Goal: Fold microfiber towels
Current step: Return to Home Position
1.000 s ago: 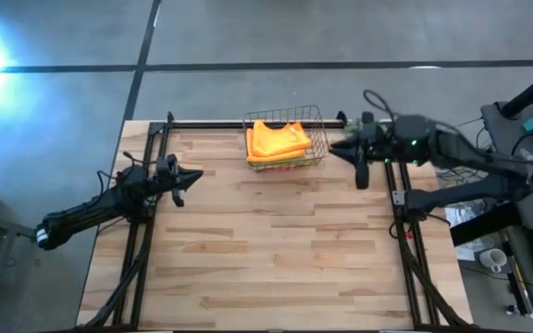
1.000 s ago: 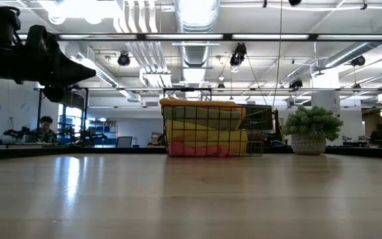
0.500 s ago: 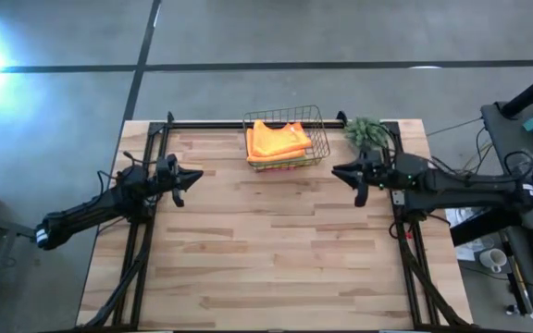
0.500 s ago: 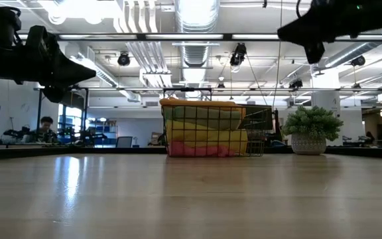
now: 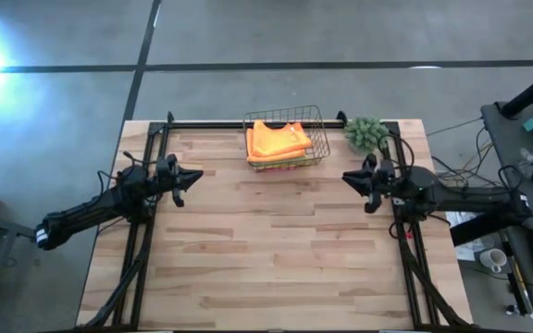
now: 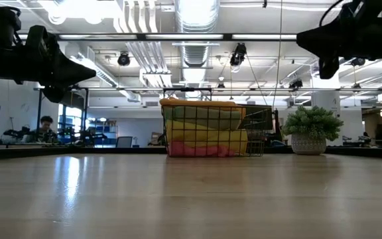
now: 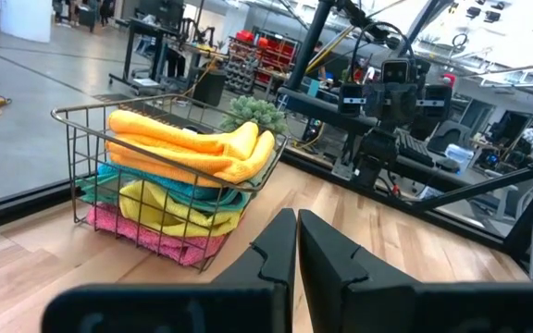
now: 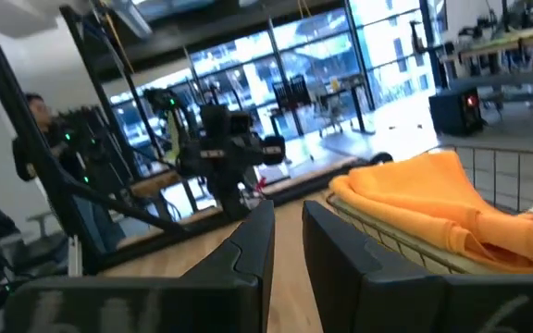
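High view: the right end effector (image 5: pixel 348 176) has been drawn back from beside the wire basket (image 5: pixel 315 118) to its own edge of the tabletop (image 5: pixel 276 250), and the small plant (image 5: pixel 366 132) is uncovered again. Its fingers are seen slightly parted, with nothing between them. The left end effector (image 5: pixel 195 176) is parked at the opposite edge, fingers pressed together and empty. The microfiber towels (image 5: pixel 276 139) are stacked folded inside the basket at the far middle of the tabletop, orange on top, with teal, yellow and pink beneath. No cloth is seen on the bare wood, so folding is judged complete; only settling into rest remains.
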